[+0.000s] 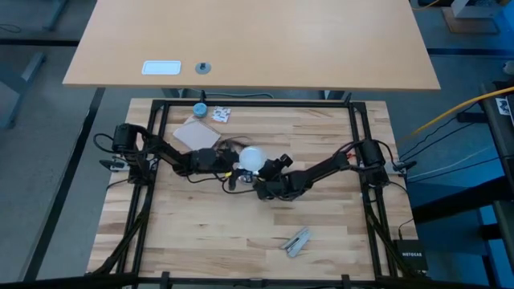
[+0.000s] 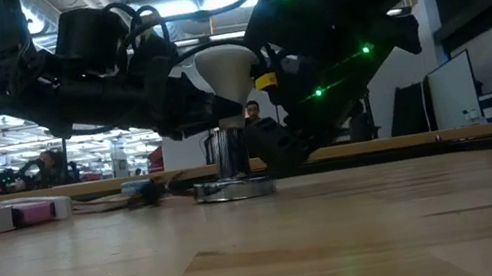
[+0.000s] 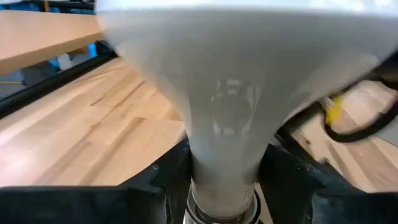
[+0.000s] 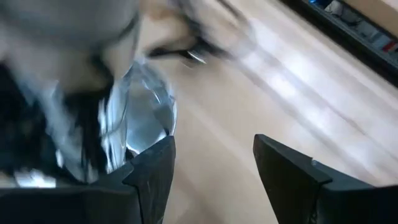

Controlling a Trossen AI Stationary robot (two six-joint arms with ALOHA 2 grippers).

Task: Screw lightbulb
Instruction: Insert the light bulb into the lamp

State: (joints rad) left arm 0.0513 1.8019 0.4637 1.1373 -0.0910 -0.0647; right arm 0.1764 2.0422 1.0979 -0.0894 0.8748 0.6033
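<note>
Both arms meet at mid-table, and the lightbulb (image 1: 253, 157) stands upright there, globe up, neck down into a shiny socket base (image 2: 232, 187) resting on the wooden table (image 1: 321, 233). The left gripper (image 3: 225, 186) is on the bulb's narrow neck: in the left wrist view its two dark fingers (image 3: 168, 180) sit tight on either side of the neck, pinching it just above the threaded collar. So the bulb is already seated in the socket; how many turns are in, nobody can say from here, and the twisting home looks like what is left.

The right gripper (image 4: 214, 177) is low beside the base, fingers spread with bare wood showing between them. It is near the silver base (which smears across its own blurred wrist view), but whether it touches or steadies it I cannot tell.

The views split the work nicely. The high view gives the layout: arms converging, a white globe between them, a blue cap (image 1: 199, 109) and some bits well off toward the far edge. It hides the neck entirely. The low view shows the bulb's taper dropping into the metal column on its disc. Only the left wrist view shows the actual grip on the neck.
</note>
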